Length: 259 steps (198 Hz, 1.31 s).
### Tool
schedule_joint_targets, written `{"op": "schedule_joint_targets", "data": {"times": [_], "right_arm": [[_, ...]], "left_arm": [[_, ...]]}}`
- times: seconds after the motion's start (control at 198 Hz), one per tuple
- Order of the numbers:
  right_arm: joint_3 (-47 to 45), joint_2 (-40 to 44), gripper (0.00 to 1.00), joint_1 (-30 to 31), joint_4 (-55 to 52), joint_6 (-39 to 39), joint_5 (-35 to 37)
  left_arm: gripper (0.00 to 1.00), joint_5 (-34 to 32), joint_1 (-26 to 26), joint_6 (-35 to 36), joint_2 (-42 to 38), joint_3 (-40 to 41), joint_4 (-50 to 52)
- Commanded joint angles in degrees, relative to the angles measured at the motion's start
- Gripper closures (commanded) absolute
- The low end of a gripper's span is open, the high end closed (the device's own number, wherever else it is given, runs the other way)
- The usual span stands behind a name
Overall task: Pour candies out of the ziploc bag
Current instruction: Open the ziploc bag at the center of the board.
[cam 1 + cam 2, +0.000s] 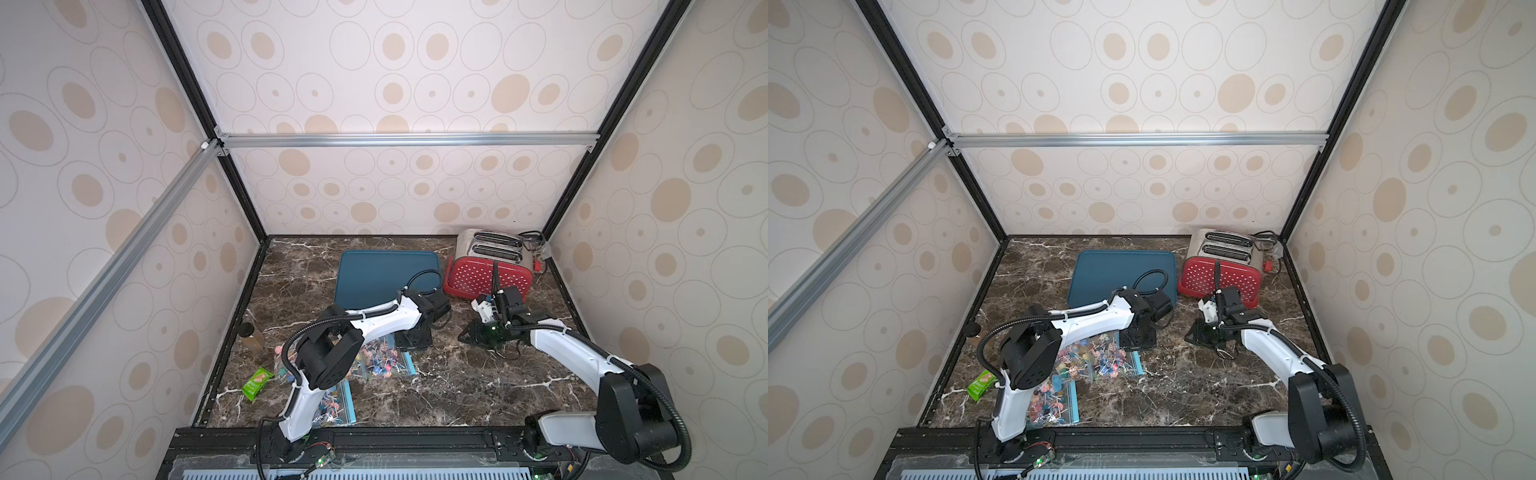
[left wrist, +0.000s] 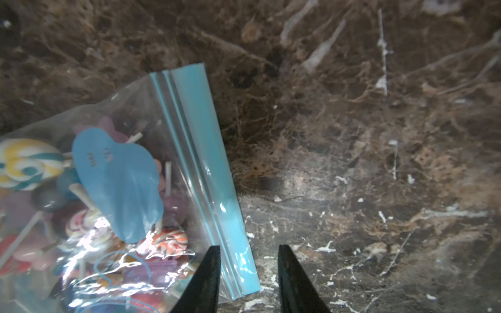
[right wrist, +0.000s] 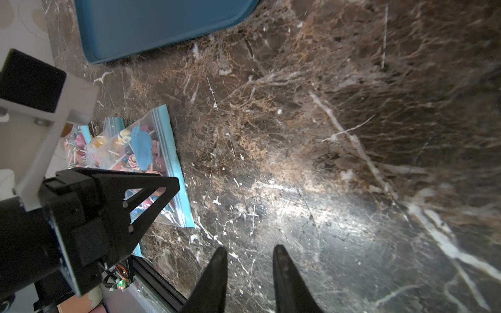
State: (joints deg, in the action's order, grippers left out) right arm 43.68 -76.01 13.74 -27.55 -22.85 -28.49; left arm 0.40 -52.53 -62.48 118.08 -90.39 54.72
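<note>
The task is at its opening step, getting a grip on the ziploc bag [image 2: 141, 113], and none of the pouring looks done, since no sweet lies loose on the marble table [image 2: 379, 162]. The left claw [image 2: 248, 271] hangs just above the bag with its jaws parted and clamped on nothing. The end of the blue zip strip [image 2: 200, 151] lies flat between them, close to one finger. From there the clear body of the bag spreads to the claw's left and away from the robot's base. The right claw [image 3: 248, 271] is also released and empty, over bare marble well to the right of the left claw [image 3: 130, 197] and the bag [image 3: 162, 141]. I judge the next move to be a short drop and a pinch on that strip. The right claw would then have to come across and take the opposite lip, because the seal looks pressed shut and must be parted before the bag is tipped. The film is thin, glossy and wrinkled, so it may slip or bunch. The candies [image 2: 29, 162] are packed inside: swirled, pink, orange and blue lollipops on thin white sticks, with a flat blue cloud-shaped piece [image 2: 119, 184] on top. A second filled bag [image 1: 338, 405] lies nearer the base, behind the left claw.
</note>
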Motion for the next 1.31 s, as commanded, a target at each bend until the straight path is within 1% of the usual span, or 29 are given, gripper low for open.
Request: {"op": "schedule_joint_targets", "data": {"times": [0.0,0.257,0.656,1.004,1.301], "right_arm": [[-0.97,-0.24,0.68,-0.47,0.7,1.06,-1.3],[-1.38,-0.37,0.68,-0.9,0.93,1.05,-1.13],[-1.58,-0.6,0.67,-1.48,0.99,1.27,-1.22],[-1.87,-0.46,0.67,-2.09,0.84,1.6,-1.45],[-2.19,0.06,0.67,-2.4,0.49,1.76,-1.57]], "left_arm": [[0.65,-3.06,-0.29,-3.72,0.74,0.98,1.17],[0.68,-4.58,-0.29,-4.83,1.67,2.41,1.11],[0.71,-4.01,-0.28,-4.76,2.58,3.24,-0.37],[0.82,-4.56,-0.28,-5.44,1.91,5.33,-0.59],[0.94,-4.97,-0.27,-5.61,1.05,6.45,-0.87]]}}
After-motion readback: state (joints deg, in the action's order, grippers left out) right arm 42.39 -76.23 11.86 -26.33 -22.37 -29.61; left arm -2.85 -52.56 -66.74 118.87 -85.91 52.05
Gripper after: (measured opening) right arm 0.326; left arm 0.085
